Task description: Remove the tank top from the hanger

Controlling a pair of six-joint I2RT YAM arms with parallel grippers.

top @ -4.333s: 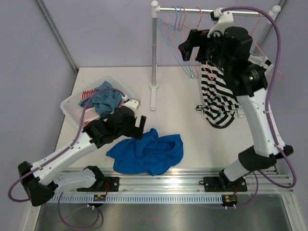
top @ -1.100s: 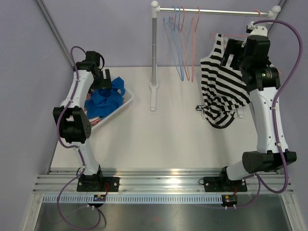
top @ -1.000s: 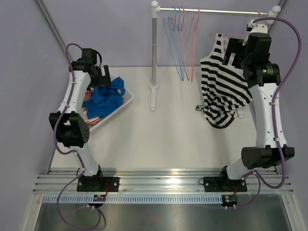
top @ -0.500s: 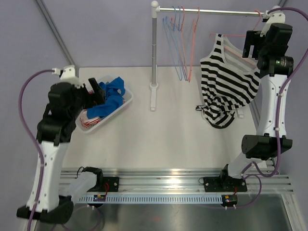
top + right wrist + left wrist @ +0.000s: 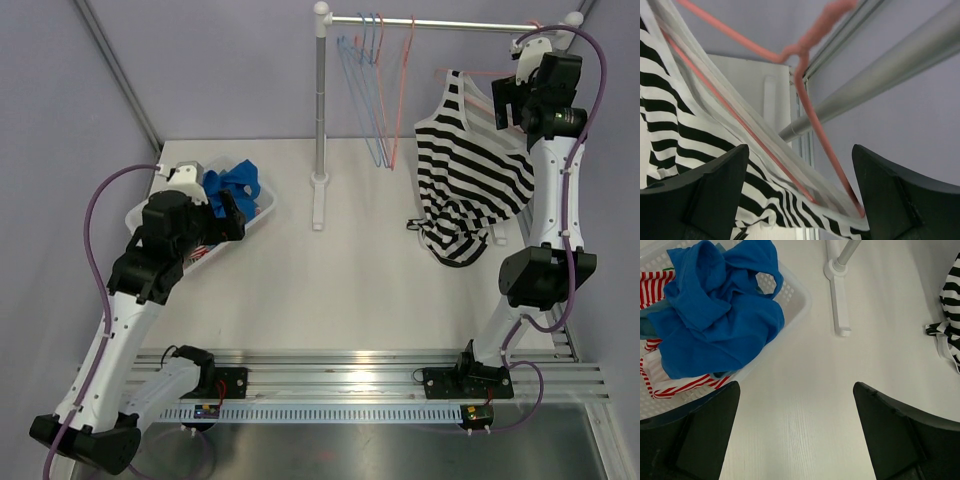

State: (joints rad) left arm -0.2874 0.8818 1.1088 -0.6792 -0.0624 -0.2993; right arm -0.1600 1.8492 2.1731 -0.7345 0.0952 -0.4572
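Note:
The black-and-white striped tank top hangs on a pink hanger at the right end of the rail. My right gripper is up at the hanger's right shoulder. In the right wrist view it stands open, with the pink hanger wire and the tank top strap between its fingers, untouched by the pads. My left gripper hovers open beside the basket; in the left wrist view it has only bare table between the fingers.
A white basket at the left holds a blue garment and red-striped cloth. The rack's post stands mid-table on its base. Several empty hangers hang on the rail. The tank top's hem touches the table.
The blue garment went from the table into the basket. My left arm has pulled back from the basket toward the near side. My right gripper came down to the hanger's right shoulder.

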